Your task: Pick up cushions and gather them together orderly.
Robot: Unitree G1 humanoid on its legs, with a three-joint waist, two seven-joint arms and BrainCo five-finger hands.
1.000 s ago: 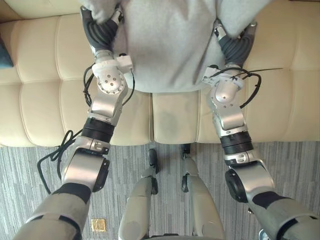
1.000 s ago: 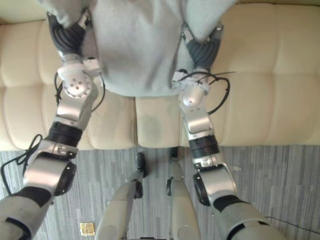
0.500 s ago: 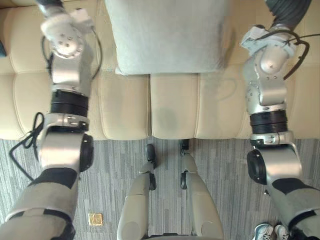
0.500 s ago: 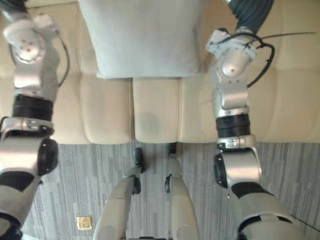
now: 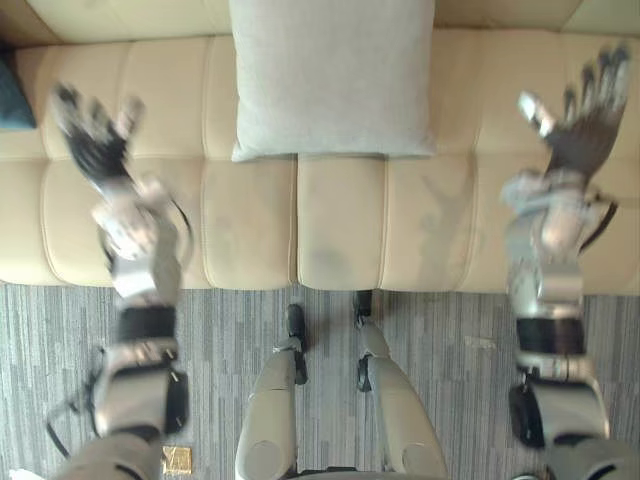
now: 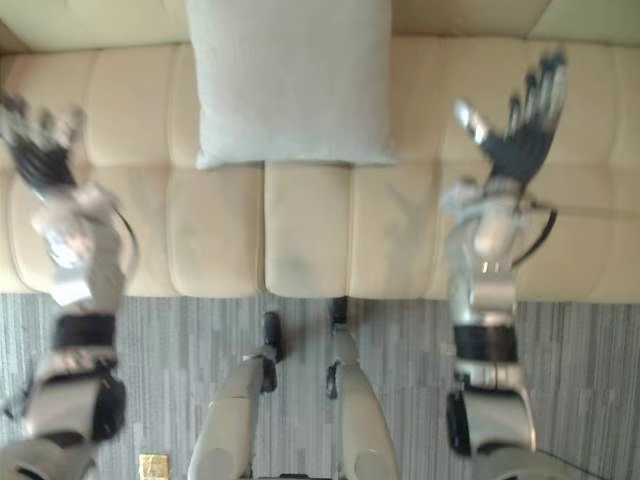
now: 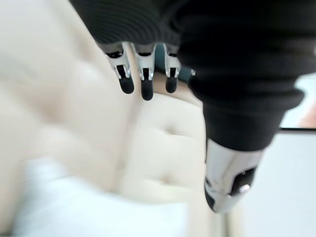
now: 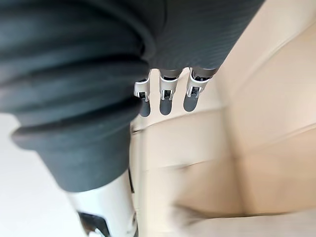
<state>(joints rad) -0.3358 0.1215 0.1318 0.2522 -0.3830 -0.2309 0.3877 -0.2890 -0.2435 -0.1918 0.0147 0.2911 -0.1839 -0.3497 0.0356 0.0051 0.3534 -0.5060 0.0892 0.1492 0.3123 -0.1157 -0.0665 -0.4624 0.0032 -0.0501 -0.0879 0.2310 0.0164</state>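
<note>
1. The grey cushion (image 5: 332, 78) lies on the cream sofa (image 5: 340, 225), at the far middle of the seat. Its near edge runs straight along a seam of the seat pads, and its far edge reaches up to the backrest.
2. A dark teal cushion (image 5: 12, 100) shows at the far left edge of the sofa, well apart from the grey one and mostly cut off.
3. The left hand (image 5: 100, 150) hangs above the left part of the seat, palm dark and fingers (image 7: 146, 84) straight and spread. It holds nothing and is clear of the grey cushion, which sits to its right.
4. In the left wrist view a pale, blurred shape past the hand looks like the grey cushion on the sofa.
5. The right hand (image 5: 580, 135) hangs above the right part of the seat, likewise with fingers (image 8: 167, 98) straight and fanned out and the thumb held apart. It is empty and well to the right of the grey cushion.
6. Near the sofa's front edge lies a grey striped carpet (image 5: 450, 380), with a small yellowish square (image 5: 177, 460) on it at the near left.
</note>
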